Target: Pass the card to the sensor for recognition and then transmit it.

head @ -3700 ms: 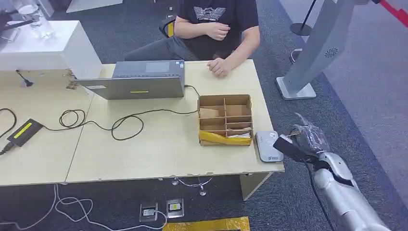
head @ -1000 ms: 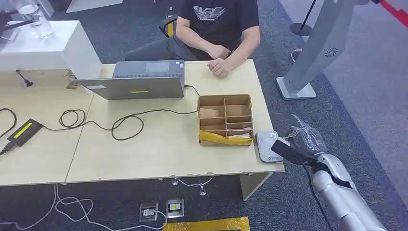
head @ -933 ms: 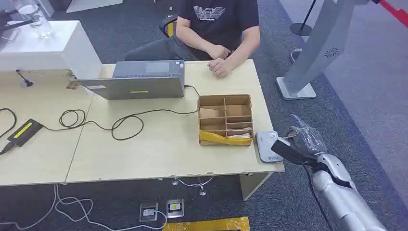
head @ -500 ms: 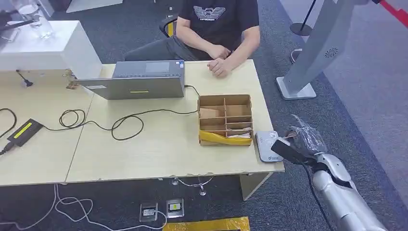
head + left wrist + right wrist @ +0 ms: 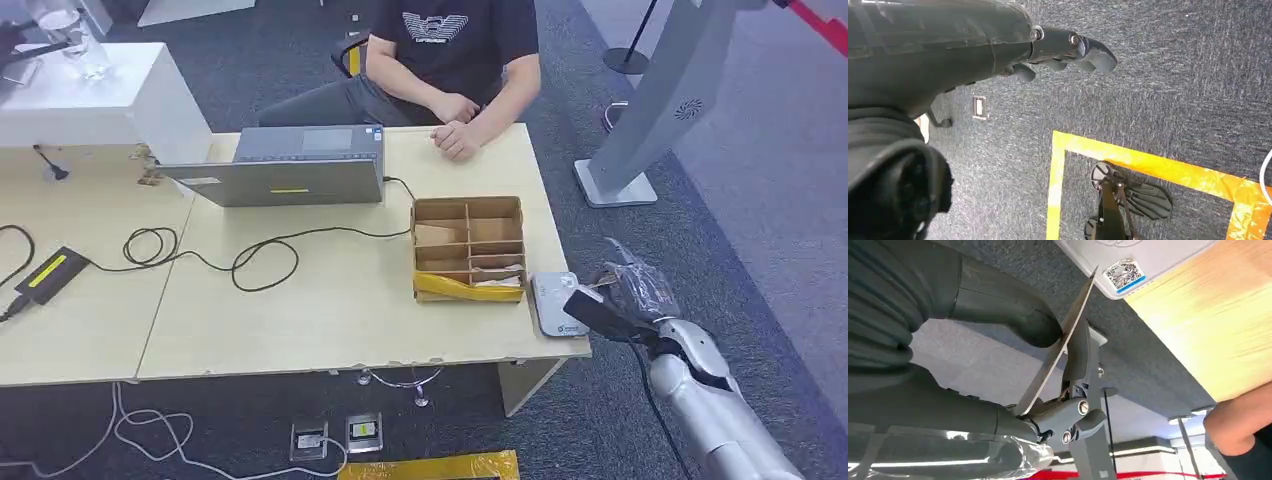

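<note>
Right wrist view: right robot hand (image 5: pixel 1013 385) pinches thin flat grey card (image 5: pixel 1060 347) edge-on beside white rounded plastic sensor (image 5: pixel 1133 262) with QR sticker, at light wood table's (image 5: pixel 330 300) near right corner. Left robot hand (image 5: pixel 998 45) hangs empty, fingers loosely curled, over dark carpet.

1. A light wooden table (image 5: pixel 330 300) stands on dark grey carpet (image 5: pixel 620 400) — it is the landmark here.
2. At its far left corner sits a white cabinet (image 5: pixel 110 100).
3. Beyond its far edge a person (image 5: pixel 450 60) sits on a chair.
4. Off its right side, on the carpet, rises a slanted grey stand (image 5: pixel 650 110) with a flat base.
5. Below its near edge lie white cables (image 5: pixel 150 440), floor sockets (image 5: pixel 340 434) and a strip of yellow tape (image 5: pixel 430 467).
</note>
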You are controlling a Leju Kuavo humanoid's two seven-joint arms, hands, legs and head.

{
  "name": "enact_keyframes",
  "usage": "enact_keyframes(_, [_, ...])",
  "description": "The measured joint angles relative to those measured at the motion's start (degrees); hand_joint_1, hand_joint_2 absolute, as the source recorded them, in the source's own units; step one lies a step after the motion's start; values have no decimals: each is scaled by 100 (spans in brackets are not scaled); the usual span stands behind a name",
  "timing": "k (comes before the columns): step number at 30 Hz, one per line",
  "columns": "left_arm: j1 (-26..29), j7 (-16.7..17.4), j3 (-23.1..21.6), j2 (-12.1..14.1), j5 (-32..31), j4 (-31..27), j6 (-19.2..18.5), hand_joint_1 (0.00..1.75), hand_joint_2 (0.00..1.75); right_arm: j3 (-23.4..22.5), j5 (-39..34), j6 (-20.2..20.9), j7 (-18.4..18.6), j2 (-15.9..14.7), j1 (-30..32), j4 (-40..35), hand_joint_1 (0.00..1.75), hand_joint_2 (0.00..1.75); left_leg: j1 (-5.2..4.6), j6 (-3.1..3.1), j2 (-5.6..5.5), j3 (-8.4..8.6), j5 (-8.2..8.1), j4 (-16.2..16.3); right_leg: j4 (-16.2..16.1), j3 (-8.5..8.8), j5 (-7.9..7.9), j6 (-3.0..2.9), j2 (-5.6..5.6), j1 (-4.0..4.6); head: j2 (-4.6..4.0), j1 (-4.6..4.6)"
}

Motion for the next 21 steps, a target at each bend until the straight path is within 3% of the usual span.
enact_keyframes(5, [10,7,-2,-2,-13,0,0,0,0,4,-215,-190,-188,92,263,144,175,175,4,-4,4,2,-4,-1,0,2,-1,-3,7,4,0,0])
enact_keyframes(21, [2,7,-55,-4,-17,0,-2,0,0,-2,-313,-177,-201,168,240,346,175,175,7,-9,21,46,-8,-2,-1,39,-2,-5,14,9,0,2])
